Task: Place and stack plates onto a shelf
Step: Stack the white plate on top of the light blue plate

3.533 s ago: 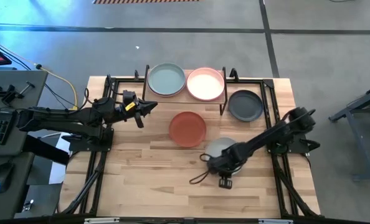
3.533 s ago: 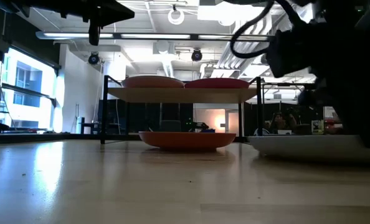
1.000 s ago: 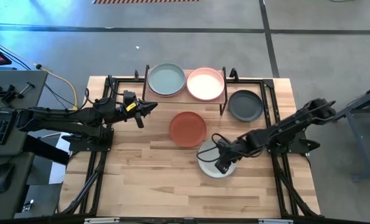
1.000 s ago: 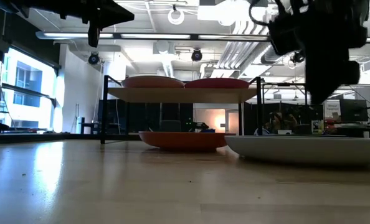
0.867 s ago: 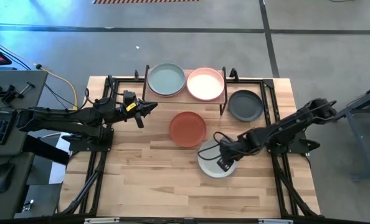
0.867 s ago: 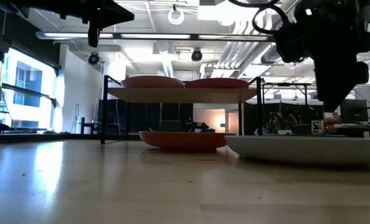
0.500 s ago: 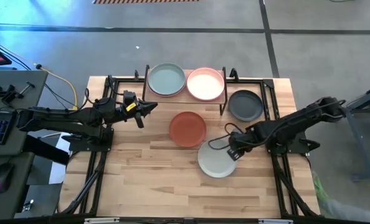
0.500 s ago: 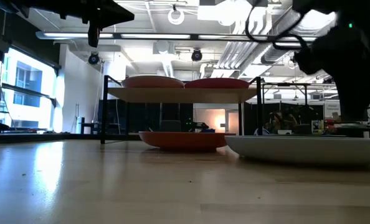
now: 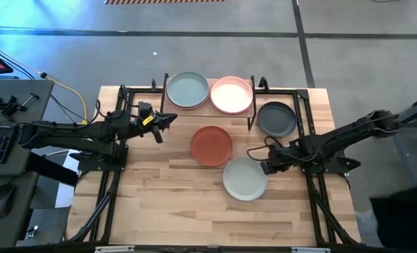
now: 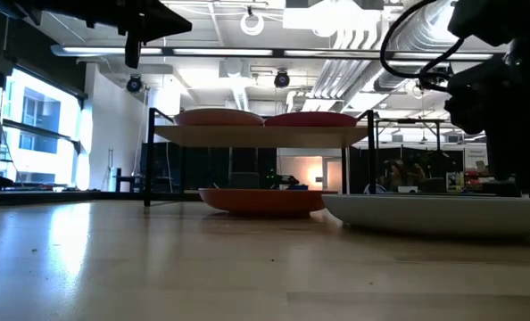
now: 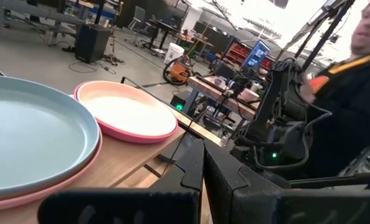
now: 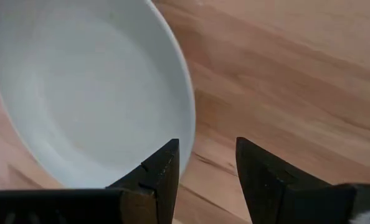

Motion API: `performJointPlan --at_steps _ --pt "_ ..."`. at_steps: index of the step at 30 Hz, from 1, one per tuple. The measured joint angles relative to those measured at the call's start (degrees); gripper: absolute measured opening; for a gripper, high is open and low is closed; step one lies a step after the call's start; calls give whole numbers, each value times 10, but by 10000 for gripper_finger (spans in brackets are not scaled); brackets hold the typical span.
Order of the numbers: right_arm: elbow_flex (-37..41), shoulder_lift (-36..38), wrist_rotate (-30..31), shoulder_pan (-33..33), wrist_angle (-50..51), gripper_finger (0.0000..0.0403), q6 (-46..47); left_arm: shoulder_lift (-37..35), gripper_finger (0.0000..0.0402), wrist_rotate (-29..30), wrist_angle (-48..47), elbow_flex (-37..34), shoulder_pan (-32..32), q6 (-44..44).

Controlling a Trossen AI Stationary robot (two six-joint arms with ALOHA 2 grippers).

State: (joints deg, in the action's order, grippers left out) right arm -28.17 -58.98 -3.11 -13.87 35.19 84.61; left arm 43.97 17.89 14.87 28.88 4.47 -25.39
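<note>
From above, the right gripper [image 9: 267, 167] is pulling back toward its own side of the table, now sitting just off the edge of the pale plate [image 9: 245, 178] instead of over it as it was a second ago. That plate is lying flat on the table, shifted from where it lay a few seconds back, just below the terracotta plate [image 9: 211, 145]. I read this as a reposition, not a placement: the plate is not yet on the shelf [image 9: 208, 111]. The sage plate [image 9: 187, 90] and the pink plate [image 9: 232, 95] are sitting side by side on the shelf, and the dark grey plate [image 9: 276, 119] is waiting on the table beside it. The left gripper [image 9: 168, 120] is hovering near the shelf's left end, unmoved throughout.

At table height, the dark bulk of the right arm is drifting toward the picture's right edge, leaving the pale plate [image 10: 434, 212] uncovered; the shelf [image 10: 260, 134] and terracotta plate [image 10: 267, 200] look unchanged.

Through the left wrist camera, the sage plate [image 11: 29, 143] is resting on a pinker one, the pink plate [image 11: 128, 112] beside it; the fingers are nearly together, holding nothing. A person is standing beyond the table.

Through the right wrist camera, the fingers [image 12: 163, 168] are parted and empty, one over the pale plate's [image 12: 85, 87] rim, the other over bare wood.
</note>
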Motion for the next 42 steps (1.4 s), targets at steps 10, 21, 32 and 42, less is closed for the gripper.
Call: performJointPlan --at_steps 10,21,32,42 --pt "3 -3 18 0 -25 137 5 0 0 5 1 0 0 0" --pt "3 -3 30 0 -26 137 10 0 0 8 6 0 0 4" --pt "3 -20 35 0 -33 137 35 0 0 8 17 0 0 19" --pt "3 -78 20 0 -72 137 54 0 0 8 17 0 0 20"
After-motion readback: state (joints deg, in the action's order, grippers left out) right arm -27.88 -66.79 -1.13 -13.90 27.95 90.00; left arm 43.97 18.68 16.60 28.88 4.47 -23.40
